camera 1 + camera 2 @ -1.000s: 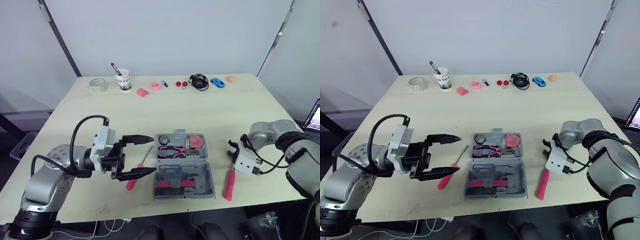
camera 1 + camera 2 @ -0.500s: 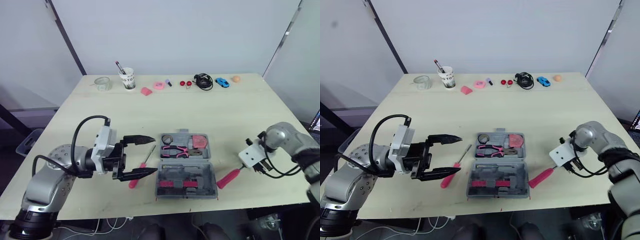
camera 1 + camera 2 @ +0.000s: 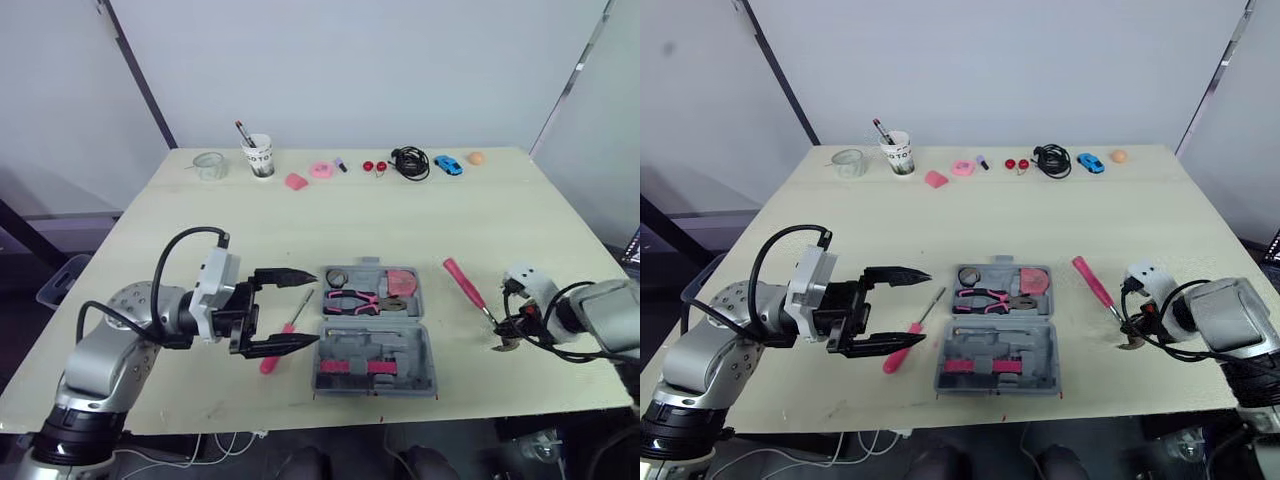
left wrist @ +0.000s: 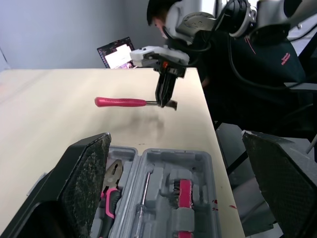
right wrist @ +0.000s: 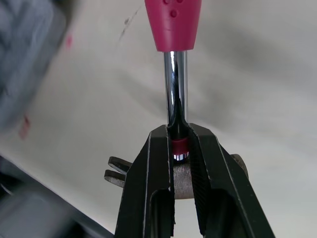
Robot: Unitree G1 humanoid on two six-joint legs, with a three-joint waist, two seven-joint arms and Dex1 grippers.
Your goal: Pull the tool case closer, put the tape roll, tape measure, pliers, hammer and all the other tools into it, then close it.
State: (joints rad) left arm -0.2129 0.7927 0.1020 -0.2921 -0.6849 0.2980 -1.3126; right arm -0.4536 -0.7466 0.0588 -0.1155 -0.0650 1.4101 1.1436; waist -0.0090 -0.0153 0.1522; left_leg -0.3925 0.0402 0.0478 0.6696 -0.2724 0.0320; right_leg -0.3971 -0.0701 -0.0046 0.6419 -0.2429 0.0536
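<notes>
The grey tool case (image 3: 402,352) lies open at the table's front centre. Its far half holds pink-handled pliers (image 3: 355,299), a tape roll (image 3: 335,277) and a pink tape measure (image 3: 400,281). A pink-handled screwdriver (image 3: 292,318) lies on the table just left of the case. My left gripper (image 3: 308,310) is open with its fingers high above the table, pointing toward the case, touching nothing. Right of the case, my right gripper (image 5: 177,144) is shut on the hammer (image 3: 463,284) at the shaft beside the head. The hammer hangs level above the table, its pink handle pointing back-left.
Along the far edge stand a glass jar (image 3: 207,165), a paper cup with a pen (image 3: 258,158), pink bits (image 3: 295,181), red pieces (image 3: 374,166), a black cable (image 3: 408,163), a blue toy car (image 3: 449,164) and an orange ball (image 3: 476,158). A laptop (image 4: 115,51) sits beyond the table's right edge.
The right gripper has swung the hammer round, so its handle points back-left instead of toward the front, and holds it off the table. The camera shifted slightly. The left gripper stayed put.
</notes>
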